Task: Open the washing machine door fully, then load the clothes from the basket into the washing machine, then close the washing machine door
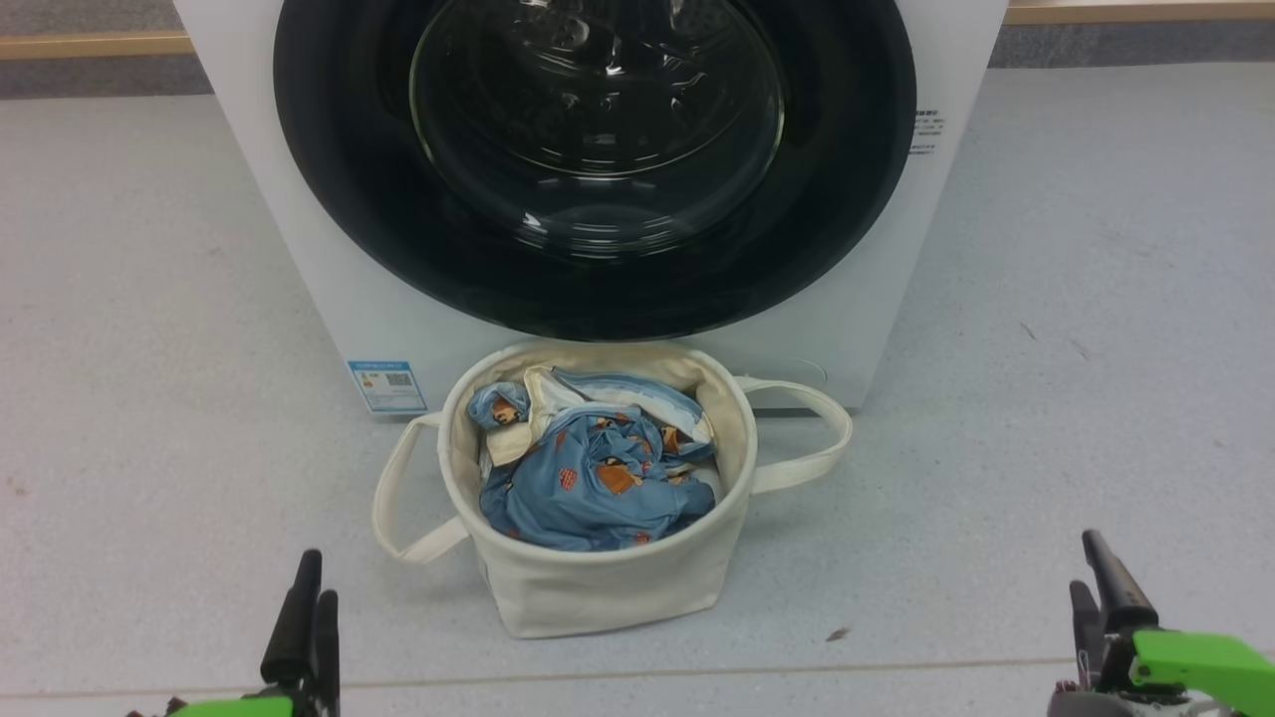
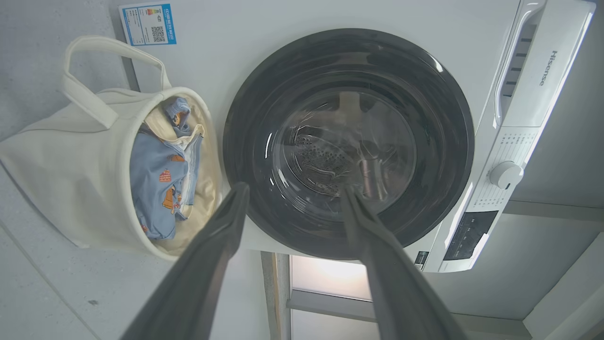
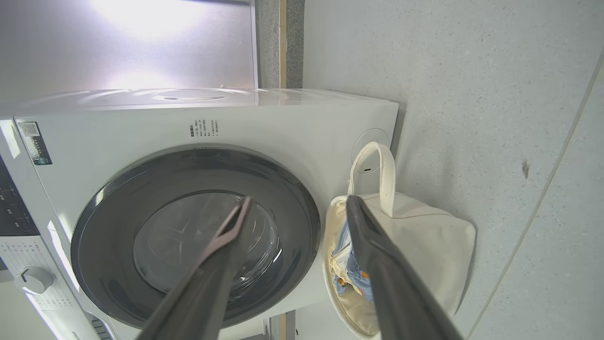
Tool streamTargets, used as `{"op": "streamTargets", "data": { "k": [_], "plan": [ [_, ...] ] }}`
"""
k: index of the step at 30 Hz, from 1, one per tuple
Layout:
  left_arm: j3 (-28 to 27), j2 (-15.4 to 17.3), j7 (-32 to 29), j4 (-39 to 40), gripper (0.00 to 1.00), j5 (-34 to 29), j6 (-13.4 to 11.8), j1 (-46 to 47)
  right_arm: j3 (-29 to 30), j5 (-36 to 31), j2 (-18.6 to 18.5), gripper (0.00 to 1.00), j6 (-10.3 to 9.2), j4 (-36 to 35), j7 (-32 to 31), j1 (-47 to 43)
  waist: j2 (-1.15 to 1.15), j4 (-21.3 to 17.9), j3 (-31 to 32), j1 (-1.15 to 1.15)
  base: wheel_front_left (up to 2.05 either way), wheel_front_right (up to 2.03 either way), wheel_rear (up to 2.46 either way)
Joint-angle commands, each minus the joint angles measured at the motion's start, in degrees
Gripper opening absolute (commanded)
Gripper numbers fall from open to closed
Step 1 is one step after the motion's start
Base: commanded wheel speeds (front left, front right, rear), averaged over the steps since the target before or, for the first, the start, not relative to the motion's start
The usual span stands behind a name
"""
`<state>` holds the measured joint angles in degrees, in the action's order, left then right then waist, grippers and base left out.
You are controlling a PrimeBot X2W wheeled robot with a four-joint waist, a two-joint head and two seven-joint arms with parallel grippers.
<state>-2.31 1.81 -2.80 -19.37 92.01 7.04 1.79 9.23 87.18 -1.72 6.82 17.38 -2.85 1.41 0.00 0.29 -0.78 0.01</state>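
The grey floor [image 1: 149, 398] carries the washing machine [image 1: 398, 339], a white front-loader standing at the far centre of the scene. The washing machine door [image 1: 598, 149] is shut flush against the front panel; its glossy black rim surrounds a clear domed glass through which the steel drum is visible. The basket [image 1: 598, 588], a cream canvas tub with two loop handles, stands on the floor just in front of the machine, directly below the door and centred between the two arms. The clothes [image 1: 588, 478] lie inside the basket: crumpled blue fabric with orange-brown figures, with a beige piece at the far edge. The left gripper [image 1: 317, 583] sits at the near left, the right gripper [image 1: 1088, 563] at the near right, both well apart from the basket. In the wrist views, the jaws of both stand wide with nothing between them. A small blue-and-white label sticker [image 1: 386, 385] is fixed to the machine's lower left corner.
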Motion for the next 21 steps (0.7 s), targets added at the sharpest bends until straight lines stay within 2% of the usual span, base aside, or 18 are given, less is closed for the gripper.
{"op": "streamTargets", "data": {
  "k": [1, 10, 21],
  "plan": [
    [-0.1, 0.5, 0.6, 1.9, 1.00, -0.9, 0.1, 3.1, -0.2, -1.1, -0.5, 1.00, 0.13, -2.5, 0.6, 3.2, 0.00, 0.0, 0.0, 0.00, 0.00, 0.00, 0.00],
    [-0.3, 0.5, 2.2, 3.2, 1.00, -4.8, 0.1, 4.1, 0.2, -5.4, -0.6, 1.00, 0.18, -5.1, 2.2, 4.3, 0.00, 0.2, -0.1, 0.00, 0.00, 0.00, 0.00],
    [0.0, 0.6, 4.2, 5.8, 1.00, -14.1, -0.4, 5.3, -1.1, -12.0, -0.7, 1.00, 0.24, -7.9, 4.2, 5.4, 0.00, 0.5, -0.3, 0.00, 0.00, 0.00, 0.00]
  ]
}}
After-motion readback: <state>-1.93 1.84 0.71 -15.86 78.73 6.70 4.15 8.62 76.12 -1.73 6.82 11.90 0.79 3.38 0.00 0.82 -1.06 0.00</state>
